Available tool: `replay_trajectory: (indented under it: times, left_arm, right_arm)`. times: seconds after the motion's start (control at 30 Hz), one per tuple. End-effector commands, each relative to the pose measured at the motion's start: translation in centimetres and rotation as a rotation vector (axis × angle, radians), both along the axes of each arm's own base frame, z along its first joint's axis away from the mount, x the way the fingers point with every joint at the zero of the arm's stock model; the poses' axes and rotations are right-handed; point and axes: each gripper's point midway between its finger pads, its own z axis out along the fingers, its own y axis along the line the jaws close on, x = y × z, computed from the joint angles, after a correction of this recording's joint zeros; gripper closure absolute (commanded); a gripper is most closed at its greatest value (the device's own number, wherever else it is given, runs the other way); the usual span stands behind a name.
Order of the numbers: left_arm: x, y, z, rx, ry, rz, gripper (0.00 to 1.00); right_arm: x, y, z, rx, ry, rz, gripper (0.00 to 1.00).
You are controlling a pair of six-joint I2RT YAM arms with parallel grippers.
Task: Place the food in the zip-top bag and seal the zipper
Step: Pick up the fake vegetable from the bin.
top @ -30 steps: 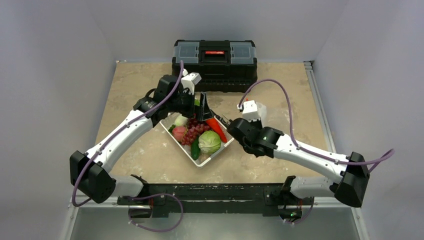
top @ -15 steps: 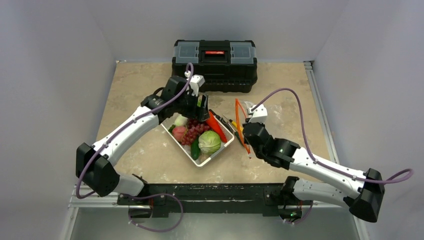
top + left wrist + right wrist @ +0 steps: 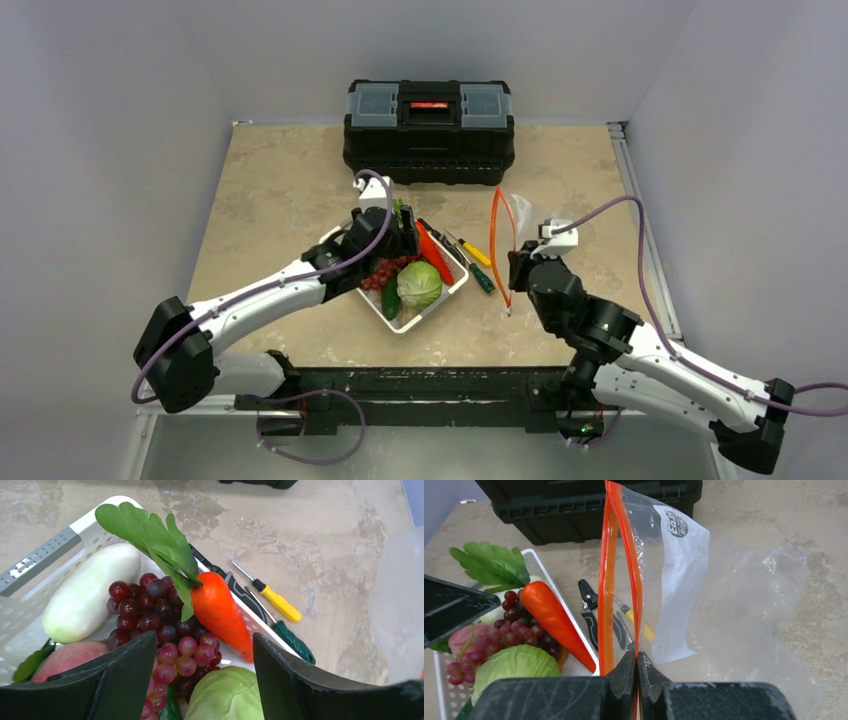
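On the table [image 3: 280, 190], the toolbox [image 3: 429, 118] sits at the middle of the far edge, untouched. The bag [image 3: 704, 595] hangs upright just right of the basket [image 3: 40, 560], mouth facing the basket, near it but apart. The right gripper [image 3: 637, 672] is clenched on one lip of the zipper [image 3: 609, 555], whose two orange strips have parted slightly, so the mouth is only narrowly open. The basket lies mid-table toward the near edge with all the food inside. The left gripper [image 3: 204, 645] has dropped low over it, jaws apart and narrowing, grasping nothing yet, with the grapes [image 3: 150, 610] and carrot [image 3: 220, 610] between them; the cabbage [image 3: 225, 695] lies nearer. This looks like the first pick beginning, with nothing bagged so far. The shears [image 3: 589, 610] and screwdrivers [image 3: 277, 602] lie between basket and bag.
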Motion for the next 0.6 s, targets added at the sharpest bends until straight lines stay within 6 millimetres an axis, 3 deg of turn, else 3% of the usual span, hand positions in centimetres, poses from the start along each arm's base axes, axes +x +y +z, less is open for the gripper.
replay_trajectory:
  times: [0.0,0.2,0.33,0.57]
  left_arm:
    - [3.1,-0.6,2.8,-0.183,-0.174,0.191,0.32]
    - [3.7,-3.8,1.9,-0.179,-0.191,0.116,0.4]
    - [3.5,-4.6,0.2,-0.158,-0.139,0.137,0.47]
    - [3.0,-3.8,-1.3,-0.15,-0.105,0.234,0.36]
  right_arm:
    - [-0.1,-0.7,2.2,0.111,-0.074,-0.023,1.0]
    - [-0.6,-1.4,1.8,0.125,-0.068,-0.029,1.0]
    - [-0.8,-1.7,1.4,0.139,-0.082,-0.029,1.0]
    - [-0.9,-1.8,1.1,0.155,-0.095,-0.02,1.0]
